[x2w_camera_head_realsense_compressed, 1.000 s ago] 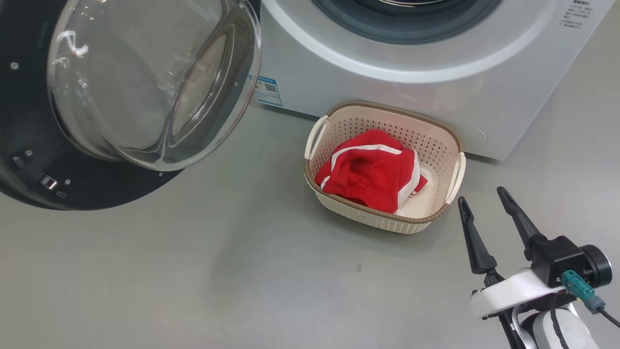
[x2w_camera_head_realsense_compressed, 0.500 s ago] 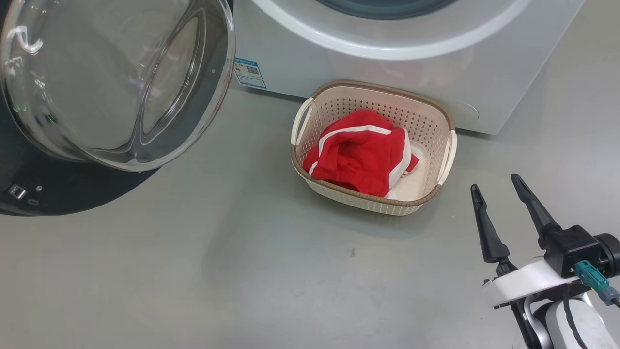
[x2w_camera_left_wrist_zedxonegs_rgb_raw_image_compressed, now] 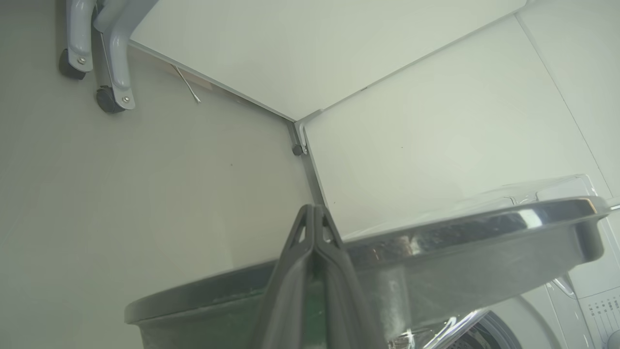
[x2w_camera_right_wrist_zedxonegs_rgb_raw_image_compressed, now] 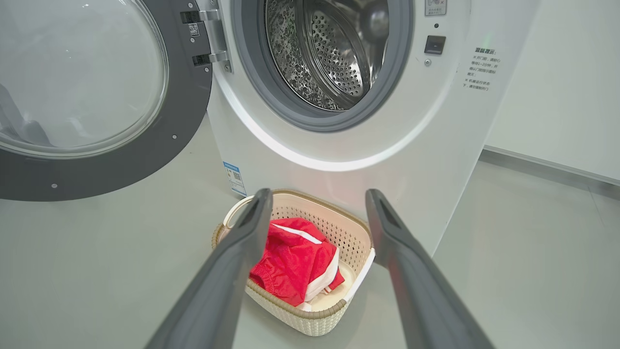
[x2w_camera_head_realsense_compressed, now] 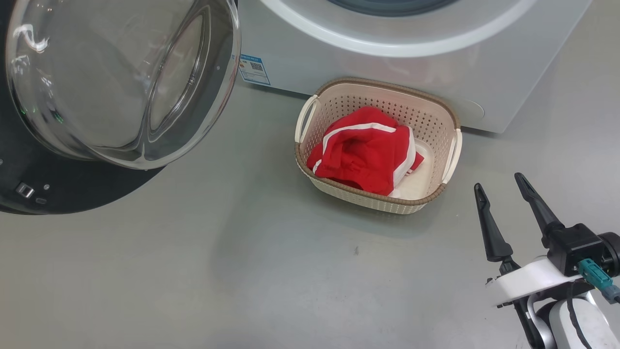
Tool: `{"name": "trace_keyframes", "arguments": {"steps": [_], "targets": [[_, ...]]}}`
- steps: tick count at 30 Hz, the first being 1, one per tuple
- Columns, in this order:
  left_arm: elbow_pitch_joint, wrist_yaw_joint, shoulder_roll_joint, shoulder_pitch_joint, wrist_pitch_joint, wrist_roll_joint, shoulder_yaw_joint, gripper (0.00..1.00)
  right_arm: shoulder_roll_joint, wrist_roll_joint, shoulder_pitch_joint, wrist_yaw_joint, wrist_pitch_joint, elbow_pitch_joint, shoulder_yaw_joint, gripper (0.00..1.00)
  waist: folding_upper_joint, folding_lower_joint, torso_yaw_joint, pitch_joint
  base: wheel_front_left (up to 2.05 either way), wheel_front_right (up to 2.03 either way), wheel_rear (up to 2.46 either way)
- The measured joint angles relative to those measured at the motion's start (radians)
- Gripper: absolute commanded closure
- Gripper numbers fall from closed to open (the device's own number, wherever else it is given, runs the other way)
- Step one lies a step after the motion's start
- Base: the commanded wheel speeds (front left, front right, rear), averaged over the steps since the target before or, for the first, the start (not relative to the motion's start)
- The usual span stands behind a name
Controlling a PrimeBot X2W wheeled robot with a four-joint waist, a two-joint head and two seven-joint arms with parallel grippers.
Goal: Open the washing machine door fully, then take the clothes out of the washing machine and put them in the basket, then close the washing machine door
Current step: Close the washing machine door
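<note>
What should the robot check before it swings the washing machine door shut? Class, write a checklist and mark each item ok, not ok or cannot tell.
1. Clothes in the basket: ok, the red fabric lies inside.
2. Drum empty: ok in the part that shows, bare metal.
3. Right claw out of the doorway: ok, open and empty, low beside the basket.
4. Left claw touching the washing machine door: cannot tell; it is shut, close by the rim.
5. Door's swing clears the basket: cannot tell.

One basket (x2w_camera_head_realsense_compressed: 387, 99), one washing machine (x2w_camera_head_realsense_compressed: 339, 68)
</note>
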Motion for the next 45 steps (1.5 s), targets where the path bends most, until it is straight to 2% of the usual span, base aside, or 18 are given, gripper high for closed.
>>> {"name": "trace_keyframes", "arguments": {"steps": [12,21,25,30,45], "targets": [[0.025,-0.025,0.033,-0.013,0.117,-0.031,-0.021,1.0,-0.006,0.0,-0.001,0.0,0.006,-0.006,0.0,0.0,0.0001,0.0,0.005,0.002,0.0,0.0,0.0],[0.014,-0.033,0.035,-0.011,0.196,-0.077,-0.026,1.0,-0.006,0.002,-0.001,0.0,0.006,-0.008,-0.003,0.0,0.0,0.0,0.011,-0.001,0.0,0.0,0.0],[-0.021,-0.036,0.031,-0.012,0.233,-0.083,-0.044,1.0,-0.006,0.002,-0.001,-0.001,0.006,-0.008,-0.007,0.0,0.0001,0.0,0.016,-0.005,0.0,0.0,0.0],[-0.096,-0.043,-0.004,-0.012,0.281,-0.099,-0.065,1.0,-0.003,0.004,0.0,-0.001,0.006,-0.006,-0.007,0.0,0.0001,0.0,0.026,-0.018,0.0,0.0,0.0],[-0.276,-0.043,-0.006,0.084,0.382,-0.134,-0.065,1.0,0.016,0.017,0.002,-0.001,-0.004,0.005,0.004,0.0,0.0,0.0,0.031,-0.048,0.0,0.0,0.0]]}}
